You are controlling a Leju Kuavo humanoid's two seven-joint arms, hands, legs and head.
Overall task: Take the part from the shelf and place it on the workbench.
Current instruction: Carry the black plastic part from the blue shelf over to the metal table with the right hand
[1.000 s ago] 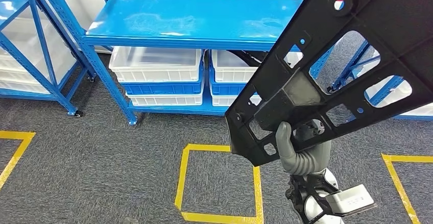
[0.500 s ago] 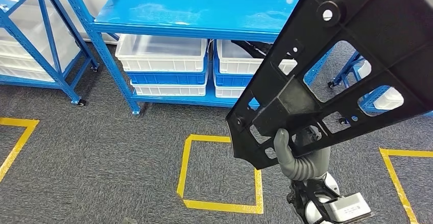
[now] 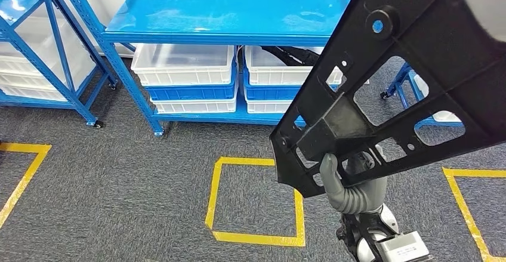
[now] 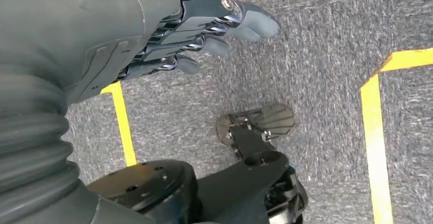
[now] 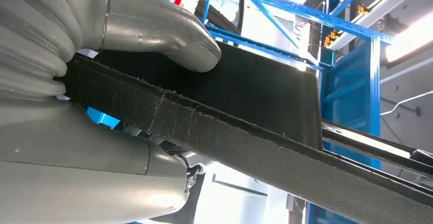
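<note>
Right hand has a solid grip on the big black plastic frame part with cutouts, held up over grey carpet in front of the blue metal shelf. Left hand hangs empty, fingers loosely apart.

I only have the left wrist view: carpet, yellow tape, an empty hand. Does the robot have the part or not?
Observer: Yes. The right hand grips the black part, raised in front of the head camera.
Operator: Solid grasp, or just resting on it?
Observer: In the right wrist view the thumb lies on one face of the part's edge and the rest of the hand sits under it, so it is clamped from both sides.
Operator: Where is it facing? Workbench in sight?
Observer: The head view faces a blue shelf with white bins underneath; another dark part lies in one of them. I cannot see a workbench.
</note>
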